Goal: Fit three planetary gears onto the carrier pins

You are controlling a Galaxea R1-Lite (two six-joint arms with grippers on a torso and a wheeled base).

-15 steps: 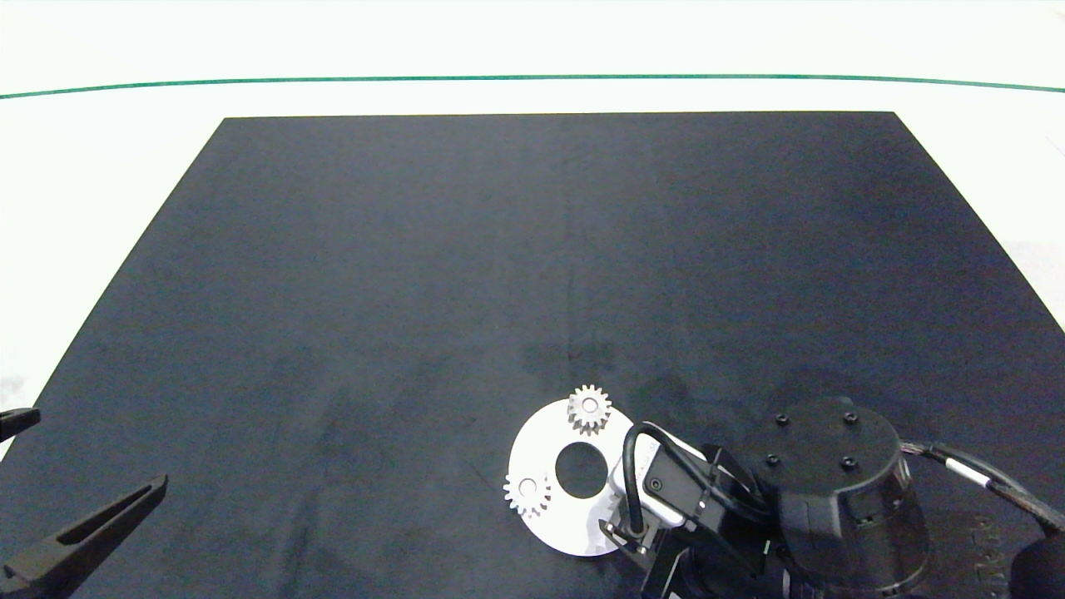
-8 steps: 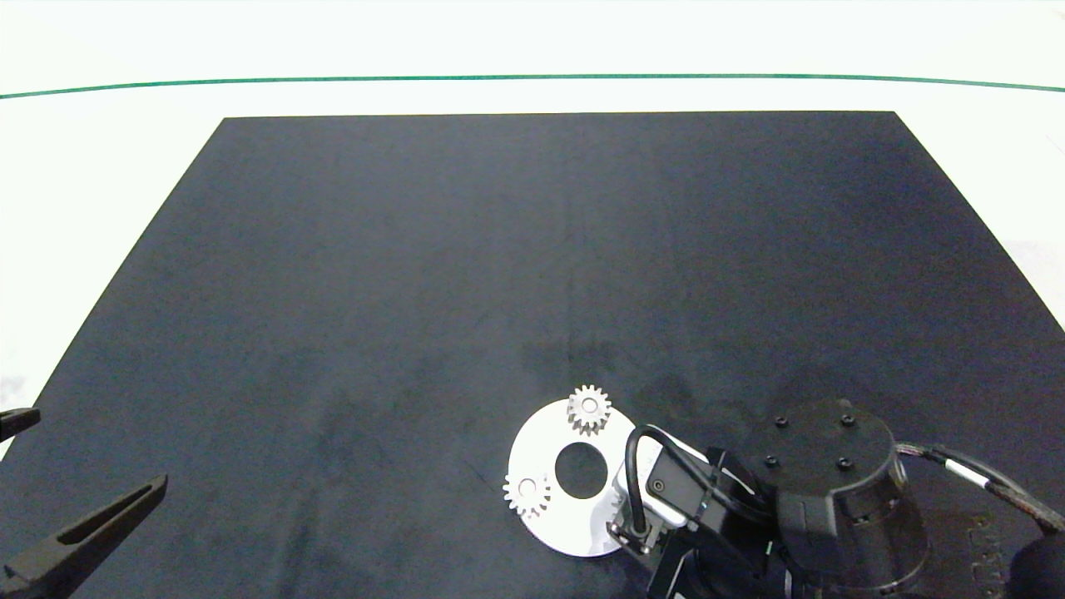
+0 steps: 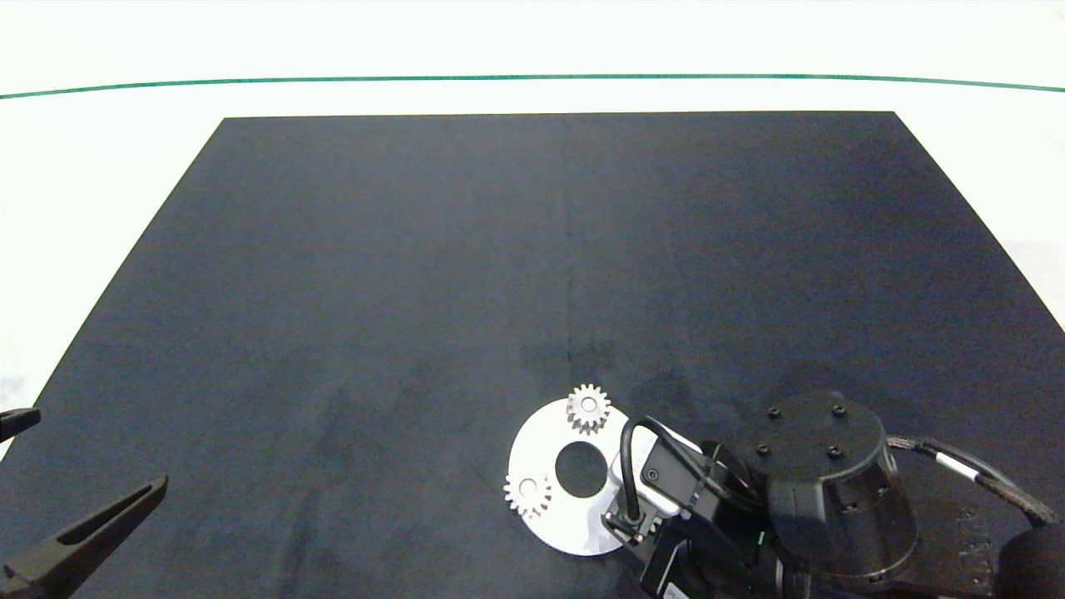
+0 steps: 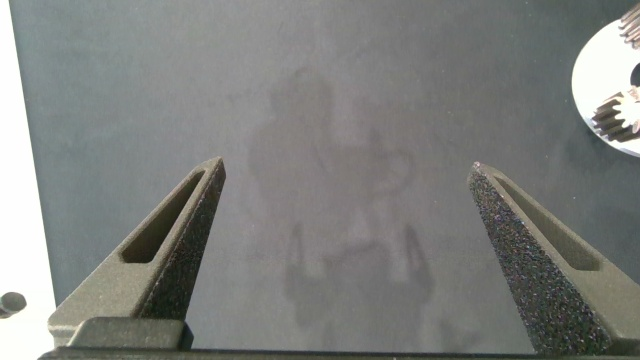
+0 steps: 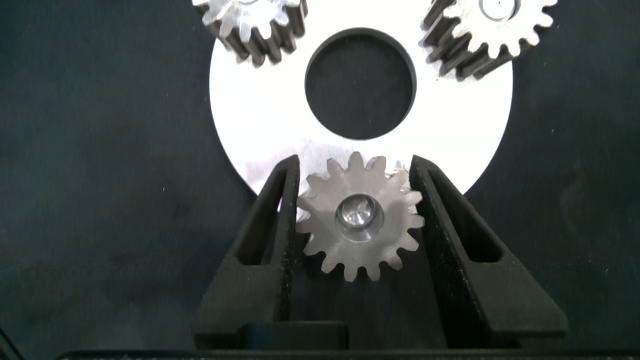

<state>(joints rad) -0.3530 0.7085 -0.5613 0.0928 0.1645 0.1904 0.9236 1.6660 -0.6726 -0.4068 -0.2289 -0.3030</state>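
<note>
Right claw (image 5: 358,190) hides third gear (image 5: 359,217) from head view.

A white ring-shaped disc (image 3: 549,516) lies near the front edge of a black mat (image 3: 499,249). One planetary gear (image 3: 588,408) sits at the disc's far rim and another (image 3: 527,494) at its left rim. The right arm (image 3: 799,499) covers the disc's right edge; the left gripper (image 3: 33,491) hangs well left of it, fingers spread.

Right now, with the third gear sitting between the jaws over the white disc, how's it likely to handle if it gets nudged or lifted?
The third gear looks like solid metal, so probably stiff and heavy for its size. Its pointed teeth give the right gripper only narrow contact, so it may twist or slip. Lying flat with a pin showing in its centre hole, it probably won't roll, and a nudge would more likely turn it on the white disc.
</note>
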